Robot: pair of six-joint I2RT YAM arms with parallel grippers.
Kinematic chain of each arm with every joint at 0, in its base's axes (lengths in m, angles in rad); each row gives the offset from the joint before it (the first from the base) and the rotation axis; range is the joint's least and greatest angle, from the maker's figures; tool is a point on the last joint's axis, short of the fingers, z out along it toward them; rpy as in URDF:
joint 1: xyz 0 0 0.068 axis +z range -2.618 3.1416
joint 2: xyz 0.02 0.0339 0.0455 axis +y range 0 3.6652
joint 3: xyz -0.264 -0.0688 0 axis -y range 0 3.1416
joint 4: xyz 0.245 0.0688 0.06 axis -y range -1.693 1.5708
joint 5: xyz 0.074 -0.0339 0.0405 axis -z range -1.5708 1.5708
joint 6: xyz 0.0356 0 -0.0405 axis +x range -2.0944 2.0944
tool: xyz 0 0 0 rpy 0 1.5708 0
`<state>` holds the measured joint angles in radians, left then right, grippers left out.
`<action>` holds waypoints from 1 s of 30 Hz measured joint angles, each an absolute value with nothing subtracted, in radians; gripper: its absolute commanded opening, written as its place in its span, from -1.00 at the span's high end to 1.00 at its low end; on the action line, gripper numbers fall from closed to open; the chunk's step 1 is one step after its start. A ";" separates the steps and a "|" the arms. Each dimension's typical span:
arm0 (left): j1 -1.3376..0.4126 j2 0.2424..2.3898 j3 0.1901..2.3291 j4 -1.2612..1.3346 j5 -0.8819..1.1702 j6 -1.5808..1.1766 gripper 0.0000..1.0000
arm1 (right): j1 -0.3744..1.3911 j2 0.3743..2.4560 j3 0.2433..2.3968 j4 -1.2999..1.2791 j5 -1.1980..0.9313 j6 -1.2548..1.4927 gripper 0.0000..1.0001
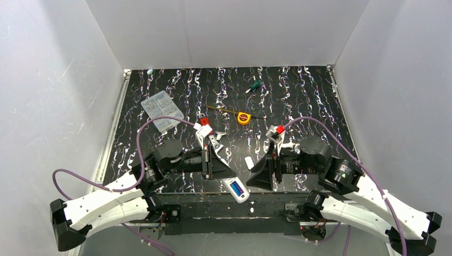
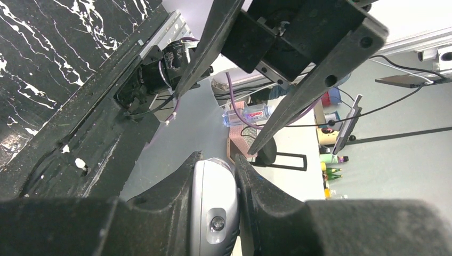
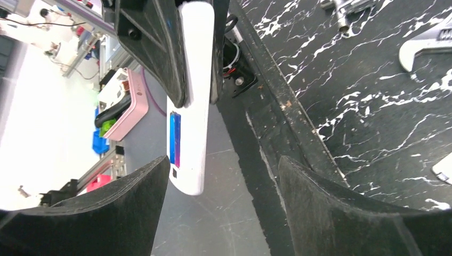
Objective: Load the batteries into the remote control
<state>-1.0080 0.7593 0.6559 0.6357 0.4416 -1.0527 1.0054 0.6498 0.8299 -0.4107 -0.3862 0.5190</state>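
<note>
Water bottle (image 2: 248,114): red-and-white label, its lettering too blurred for you to read.
Other views: no text you can read.

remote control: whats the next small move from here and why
Probably swing the open, empty right gripper to the remote control's battery bay: the left gripper clamps the remote control, and blue batteries sit in its open bay.

White shells (image 1: 101,205), black motors (image 1: 314,146) and purple cables (image 1: 138,146) are seen; left gripper (image 2: 213,162) and right gripper (image 3: 224,166) are moulded black.
</note>
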 measured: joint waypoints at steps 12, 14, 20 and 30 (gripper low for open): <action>-1.008 0.788 0.671 0.635 0.458 -1.039 1.00 | 1.005 0.650 0.768 -0.288 -0.484 0.645 -0.75; -1.008 0.788 0.671 0.635 0.458 -1.039 1.00 | 1.005 0.664 0.768 -0.277 -0.488 0.648 -0.75; -1.008 0.789 0.671 0.636 0.457 -1.039 1.00 | 1.009 0.702 0.768 -0.267 -0.497 0.648 -0.74; -1.008 0.799 0.672 0.637 0.454 -1.040 1.00 | 1.043 0.721 0.770 -0.297 -0.497 0.589 -0.58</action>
<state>-1.0080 0.7990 0.6716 0.6373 0.4538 -1.0401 1.0431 0.7212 0.7696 -0.2966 -0.4969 0.5892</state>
